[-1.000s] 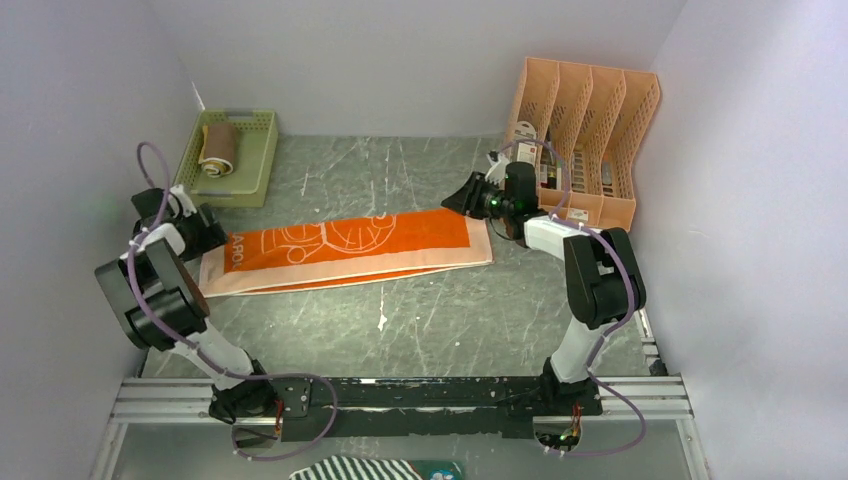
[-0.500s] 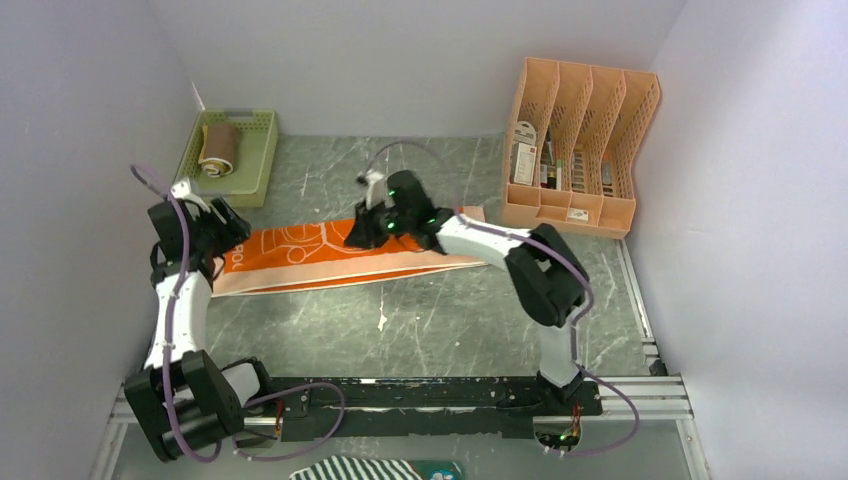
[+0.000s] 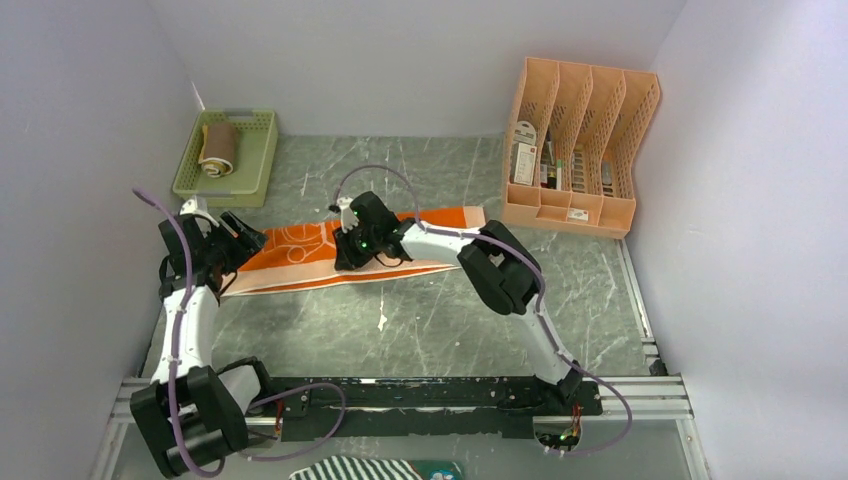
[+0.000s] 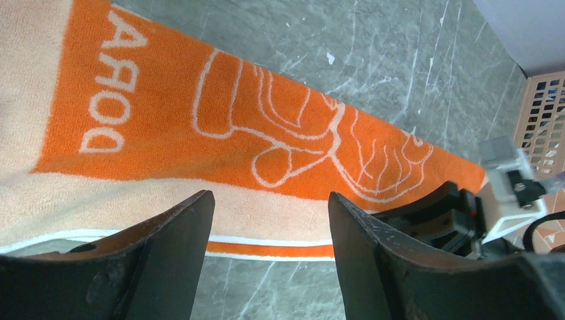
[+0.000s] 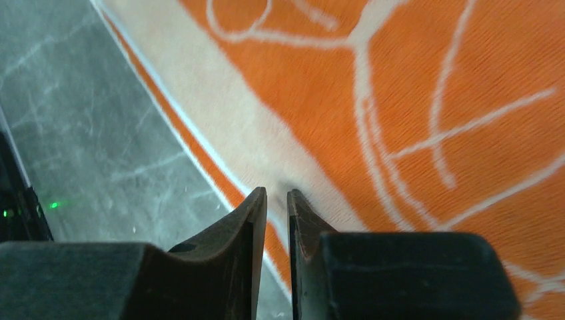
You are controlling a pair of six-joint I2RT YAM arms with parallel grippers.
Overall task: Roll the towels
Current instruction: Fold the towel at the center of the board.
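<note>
The large orange towel (image 3: 295, 255) lies flat across the middle of the table (image 3: 450, 320), stretched slantwise from near the left edge toward the far-right corner, its white cartoon outline and "DORA" lettering facing up and a peach band running along its near side. The left gripper (image 4: 266, 200) hangs over the towel's left end with its jaws spread wide and nothing between them. Beneath the gap are the peach band and the thin white and orange stripes at the towel's near edge. The right gripper (image 5: 274, 197) reaches across to the towel's middle, its jaws drawn in to a narrow slit – the tips are down on the peach band just inside the near edge and have no cloth between them. From the left wrist the right gripper's black body shows low on the far part of the towel. The smaller tan towel (image 3: 218, 148) sits rolled inside the pale green basket (image 3: 255, 150) at the table's far-left corner, well apart from both arms – a peach file organiser (image 3: 590, 100) stands at the far-right corner.
</note>
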